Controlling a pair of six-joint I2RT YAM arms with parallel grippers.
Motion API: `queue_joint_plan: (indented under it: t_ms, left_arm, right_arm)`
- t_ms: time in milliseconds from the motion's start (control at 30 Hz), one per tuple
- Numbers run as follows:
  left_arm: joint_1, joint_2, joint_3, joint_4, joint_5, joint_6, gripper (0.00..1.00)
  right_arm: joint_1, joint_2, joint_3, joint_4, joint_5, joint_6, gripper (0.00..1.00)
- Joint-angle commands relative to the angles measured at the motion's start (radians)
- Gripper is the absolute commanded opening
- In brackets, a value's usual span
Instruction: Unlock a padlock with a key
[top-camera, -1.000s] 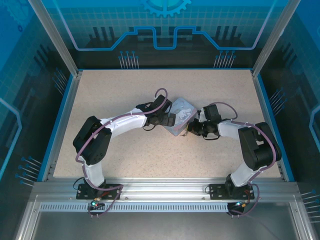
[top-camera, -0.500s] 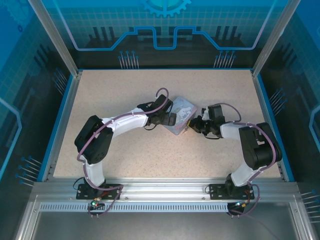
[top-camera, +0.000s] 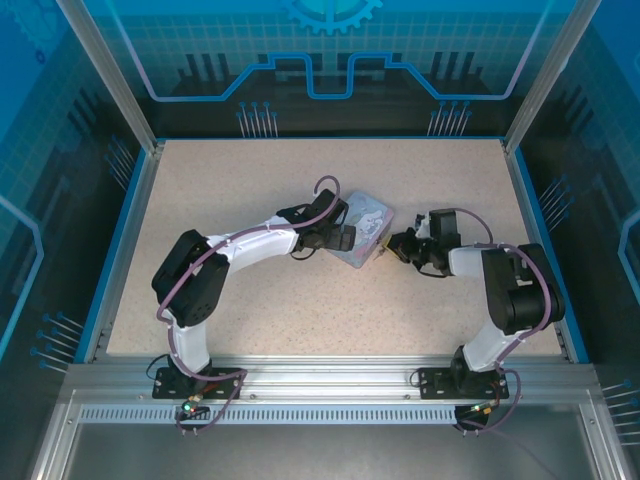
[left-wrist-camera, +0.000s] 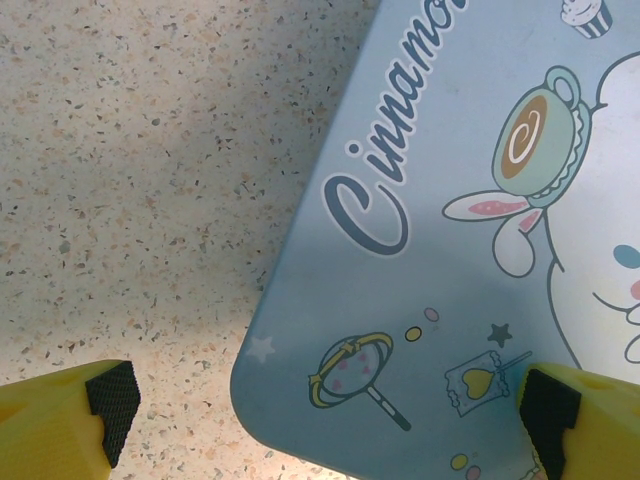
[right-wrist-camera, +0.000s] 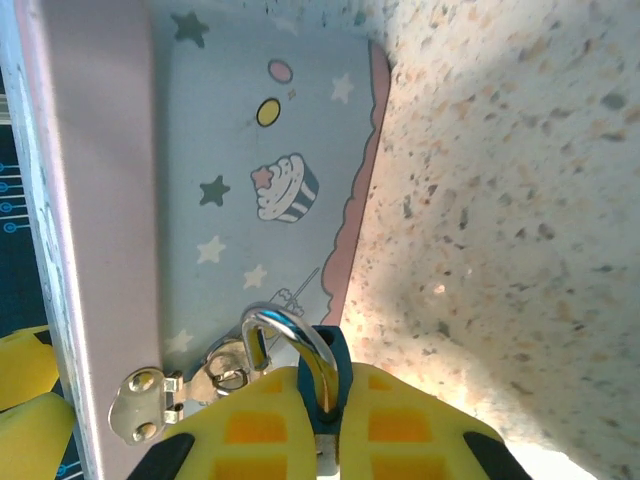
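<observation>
Speckled beige tabletop (top-camera: 250, 300) carries a pale blue cartoon-printed rectangular tin (left-wrist-camera: 420, 260), shut, its contents hidden. The right gripper (right-wrist-camera: 325, 410) pinches the small silver-shackled padlock (right-wrist-camera: 300, 350), which hangs through the tin's metal hasp (right-wrist-camera: 175, 390). The left gripper (left-wrist-camera: 330, 410) sits over the tin's corner with its fingers spread wide. Tugging the padlock could drag the unclamped tin or twist the hasp.

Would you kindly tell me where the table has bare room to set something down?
Bare: the far strip of the table behind the tin box, and the near middle between the arms. Crowded: the centre, where the left gripper and right gripper meet the tin box and padlock.
</observation>
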Motion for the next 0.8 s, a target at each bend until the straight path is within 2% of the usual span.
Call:
queue_joint_plan:
  t_ms: [0, 200, 533, 767]
  left_arm:
    - [-0.012, 0.049, -0.026, -0.095, 0.006, 0.023, 0.99]
    - [-0.011, 0.047, -0.026, -0.092, 0.006, 0.027, 0.99]
    - [0.004, 0.026, 0.04, -0.108, 0.021, 0.041, 0.99]
    - [0.01, -0.058, 0.099, -0.141, 0.056, 0.051, 0.99]
  right_arm:
    - [-0.029, -0.005, 0.004, -0.041, -0.058, -0.068, 0.0]
    - [-0.058, -0.031, -0.022, -0.05, -0.071, -0.081, 0.0]
    - [-0.057, -0.187, -0.083, -0.156, -0.053, -0.08, 0.0]
    - [-0.058, -0.29, -0.121, -0.332, 0.034, -0.117, 0.0]
